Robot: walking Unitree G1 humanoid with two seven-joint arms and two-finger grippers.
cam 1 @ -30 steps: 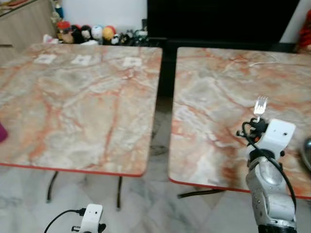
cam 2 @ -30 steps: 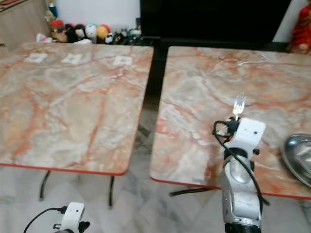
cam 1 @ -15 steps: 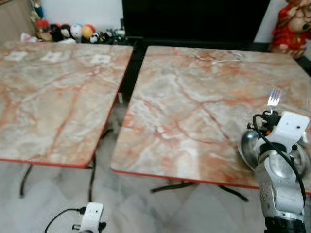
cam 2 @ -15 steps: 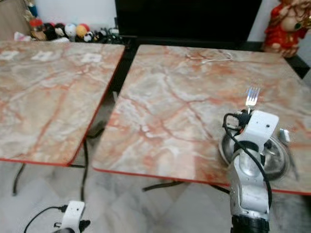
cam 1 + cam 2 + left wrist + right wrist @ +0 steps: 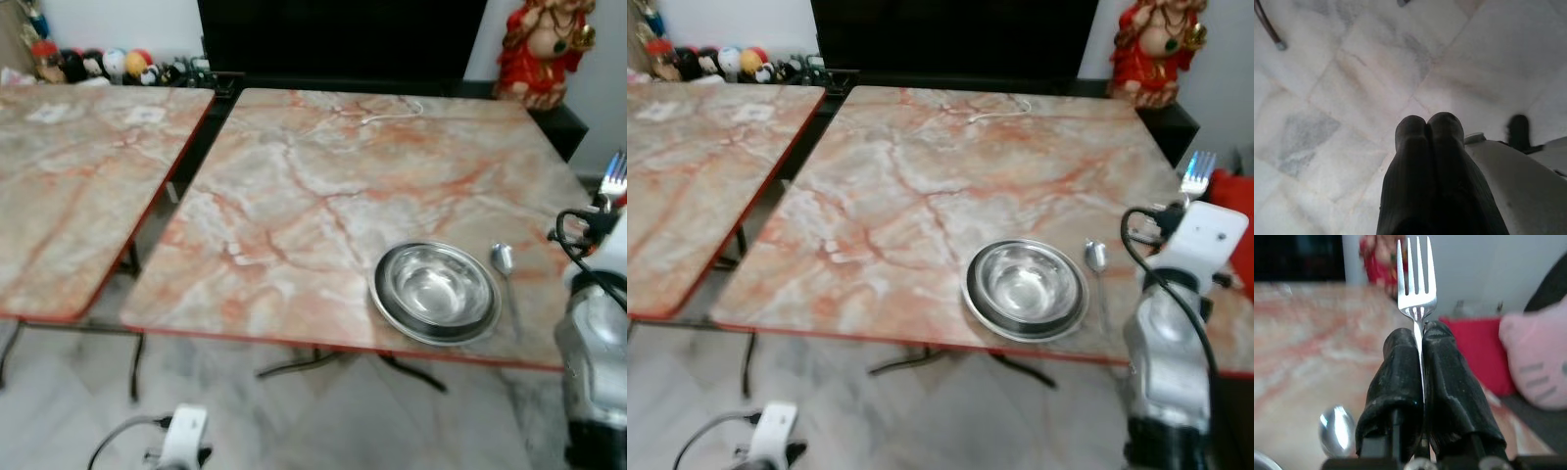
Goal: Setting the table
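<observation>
My marble table [image 5: 921,186] spreads wide ahead and to the left of my right claw [image 5: 1419,335], its red front edge running just below the bowl, and most of the top lies bare beyond. A second marble table [image 5: 686,166] stands further left, a dark gap between the two. Steel bowl [image 5: 1027,286] sits near the front edge, left of my claw; the spoon [image 5: 1096,262] lies just beside the bowl's right rim, between bowl and claw. My right claw hangs above the table near its right edge, fingers pinching the fork [image 5: 1416,276], tines up. Left claw [image 5: 1428,128] hangs low over the floor tiles [image 5: 1352,73], fingers pressed together.
</observation>
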